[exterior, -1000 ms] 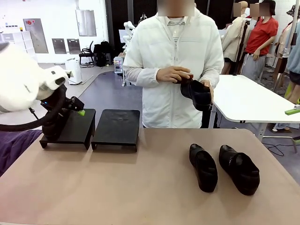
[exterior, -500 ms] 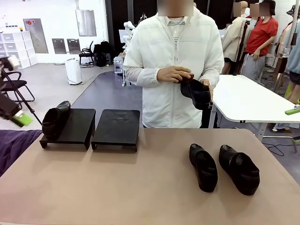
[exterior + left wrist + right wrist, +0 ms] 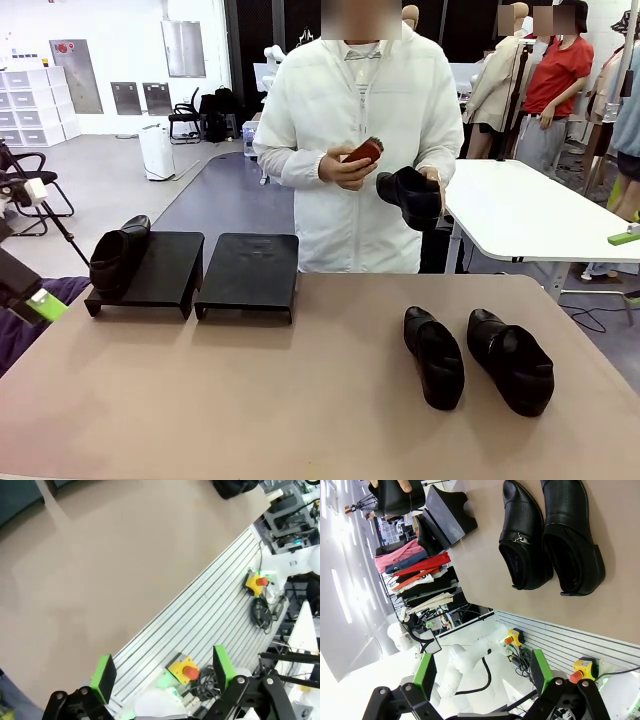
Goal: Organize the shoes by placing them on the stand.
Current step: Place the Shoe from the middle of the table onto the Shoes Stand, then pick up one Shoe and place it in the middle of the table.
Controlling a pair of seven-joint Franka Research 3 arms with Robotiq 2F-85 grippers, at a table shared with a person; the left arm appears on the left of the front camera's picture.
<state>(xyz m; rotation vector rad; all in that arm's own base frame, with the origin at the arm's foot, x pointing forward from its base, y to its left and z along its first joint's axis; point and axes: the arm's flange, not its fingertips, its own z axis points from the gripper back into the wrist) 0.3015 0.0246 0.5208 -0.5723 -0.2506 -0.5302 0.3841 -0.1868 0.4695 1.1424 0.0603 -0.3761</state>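
Observation:
The stand [image 3: 248,272] is two black sloped platforms at the table's far left. One black shoe [image 3: 118,255] rests on the outer edge of its left platform. Two more shoes [image 3: 434,357] [image 3: 510,360] lie side by side on the table at the right, and they appear again as a pair of shoes [image 3: 525,535] in the right wrist view. The person holds a further shoe [image 3: 408,195] and a red object [image 3: 363,150] at chest height. My left gripper [image 3: 40,303] hangs at the left edge, off the stand. Its wrist view has the left gripper [image 3: 164,672] open and empty over the table's near edge. My right gripper [image 3: 482,672] is open and empty, well short of the pair.
The brown table [image 3: 250,400] has free room in its middle and front. Emergency-stop buttons [image 3: 186,669] sit on the slatted rail below the table's near edge. A white table [image 3: 540,215] stands behind on the right, with clothed mannequins farther off.
My left arm has pulled back from the stand to the left edge, leaving the shoe on the left platform. The person has lifted the red object off the held shoe.

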